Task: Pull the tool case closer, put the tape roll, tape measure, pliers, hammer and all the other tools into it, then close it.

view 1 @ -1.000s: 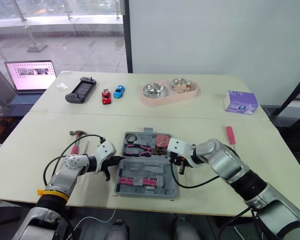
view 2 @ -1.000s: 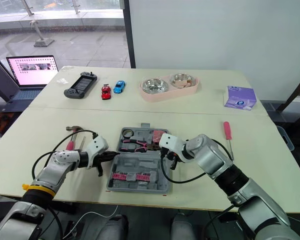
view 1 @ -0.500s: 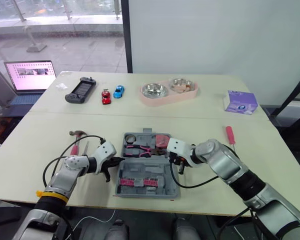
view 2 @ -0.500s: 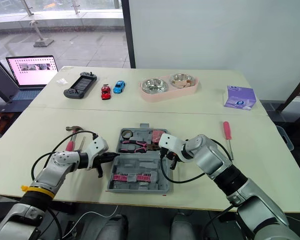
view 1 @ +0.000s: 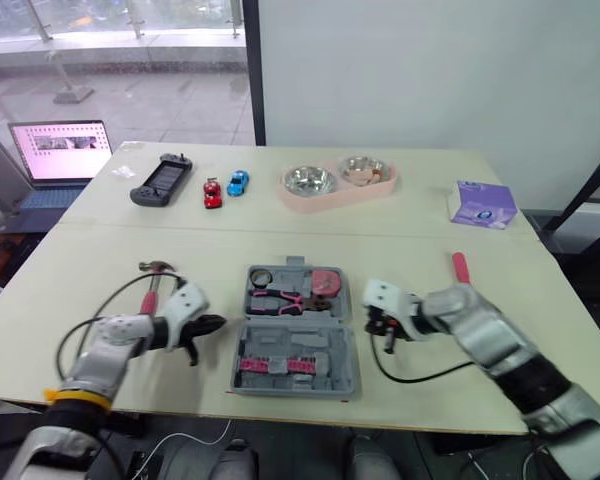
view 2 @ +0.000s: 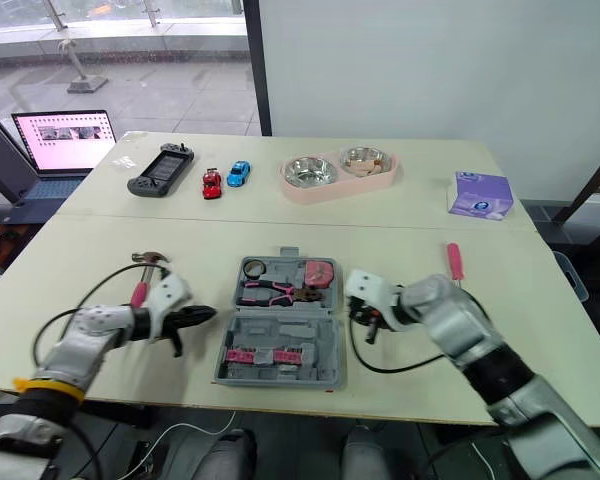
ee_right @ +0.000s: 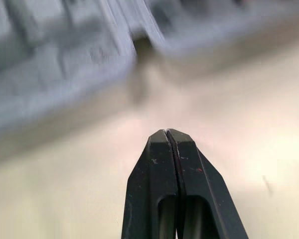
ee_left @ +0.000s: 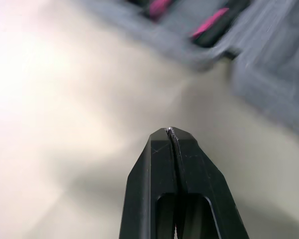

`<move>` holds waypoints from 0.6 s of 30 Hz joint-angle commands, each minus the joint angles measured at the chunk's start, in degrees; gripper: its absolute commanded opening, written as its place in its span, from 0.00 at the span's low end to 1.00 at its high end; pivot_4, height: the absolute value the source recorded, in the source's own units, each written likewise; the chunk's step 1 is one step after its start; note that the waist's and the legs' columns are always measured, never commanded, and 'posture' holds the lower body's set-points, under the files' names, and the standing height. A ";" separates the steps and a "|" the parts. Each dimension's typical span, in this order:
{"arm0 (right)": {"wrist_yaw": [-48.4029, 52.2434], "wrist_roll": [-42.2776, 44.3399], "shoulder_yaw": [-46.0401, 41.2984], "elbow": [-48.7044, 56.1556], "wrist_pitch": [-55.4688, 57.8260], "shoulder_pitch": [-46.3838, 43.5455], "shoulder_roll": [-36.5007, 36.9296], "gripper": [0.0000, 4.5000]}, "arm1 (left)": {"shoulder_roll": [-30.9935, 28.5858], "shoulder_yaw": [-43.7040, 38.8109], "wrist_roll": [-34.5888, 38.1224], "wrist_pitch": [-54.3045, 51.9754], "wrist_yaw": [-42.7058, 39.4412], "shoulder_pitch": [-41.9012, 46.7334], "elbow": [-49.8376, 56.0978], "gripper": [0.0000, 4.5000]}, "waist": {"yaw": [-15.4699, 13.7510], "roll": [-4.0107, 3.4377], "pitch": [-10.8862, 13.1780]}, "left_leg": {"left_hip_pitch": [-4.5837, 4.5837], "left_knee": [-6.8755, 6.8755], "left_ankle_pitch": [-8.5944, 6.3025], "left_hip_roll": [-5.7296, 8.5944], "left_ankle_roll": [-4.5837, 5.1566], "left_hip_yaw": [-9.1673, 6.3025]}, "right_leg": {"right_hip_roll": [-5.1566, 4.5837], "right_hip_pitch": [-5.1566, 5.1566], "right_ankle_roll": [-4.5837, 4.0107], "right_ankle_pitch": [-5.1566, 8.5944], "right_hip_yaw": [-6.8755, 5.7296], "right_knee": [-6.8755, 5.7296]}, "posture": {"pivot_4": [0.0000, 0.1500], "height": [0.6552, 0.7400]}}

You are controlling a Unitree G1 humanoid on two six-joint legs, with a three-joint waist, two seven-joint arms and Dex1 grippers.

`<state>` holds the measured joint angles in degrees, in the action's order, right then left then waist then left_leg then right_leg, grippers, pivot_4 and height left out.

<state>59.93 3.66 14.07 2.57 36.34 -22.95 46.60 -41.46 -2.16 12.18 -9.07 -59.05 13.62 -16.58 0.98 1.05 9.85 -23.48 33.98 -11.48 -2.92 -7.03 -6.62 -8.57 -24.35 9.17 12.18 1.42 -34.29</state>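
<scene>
The left gripper [ee_left: 170, 132] and right gripper [ee_right: 167, 133] are both pinched shut, holding nothing. Between them lies one open tool case [view 1: 298, 340] of grey moulded plastic, a little apart from each. Beyond the left gripper lies one metal-headed hammer [view 1: 155, 266], and beyond the right gripper one slim red-handled screwdriver [view 1: 460, 268].

The tool case [view 1: 325, 352] lies open on the near table before me, the pliers [view 1: 280, 299] in its far half, my left gripper [ee_left: 170, 132] just left of it and my right gripper [ee_right: 167, 132] just right. The hammer [view 1: 156, 267] lies behind my left gripper, the screwdriver [view 1: 461, 269] farther right. Behind, left to right, sit a laptop [view 1: 60, 160], game controller [view 1: 161, 181], two toy cars [view 1: 212, 193], bowls [view 1: 337, 181] and a tissue box [view 1: 482, 204].
</scene>
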 commanded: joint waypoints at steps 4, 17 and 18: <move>4.53 12.97 -23.83 -2.93 -8.65 8.25 4.95 0.00 | -9.24 -19.58 11.80 -6.00 -4.18 -10.14 9.41 0.01 | 0.21 0.00 0.01 | 0.03 0.03 0.00 0.00 0.00 0.01 | -0.01 0.01 0.04 0.05 0.00 -0.01 | 1.00 1.00; 3.74 17.30 -40.70 -16.43 -20.80 25.41 3.37 0.99 | -11.50 -39.64 10.31 3.29 0.67 -29.06 -9.95 0.99 | 0.31 0.00 0.03 | 0.04 0.06 -0.04 -0.01 -0.04 0.06 | -0.05 -0.04 -0.01 0.06 0.00 0.16 | 1.00 1.00; 3.46 17.31 -40.91 -17.29 -21.60 25.78 3.10 0.99 | -11.41 -39.95 10.32 3.78 0.68 -29.50 -10.74 0.99 | 0.32 -0.01 0.02 | 0.04 0.10 -0.06 -0.01 -0.08 0.11 | -0.09 -0.05 -0.02 0.06 0.00 0.22 | 1.00 1.00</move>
<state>63.99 20.30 -24.25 -14.13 17.07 2.99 49.44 -52.85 -39.76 21.98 -7.06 -58.60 -15.45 -26.52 1.30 1.05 9.87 -23.45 34.10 -11.61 -2.92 -7.22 -6.49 -8.67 -24.41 9.15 12.23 1.42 -34.04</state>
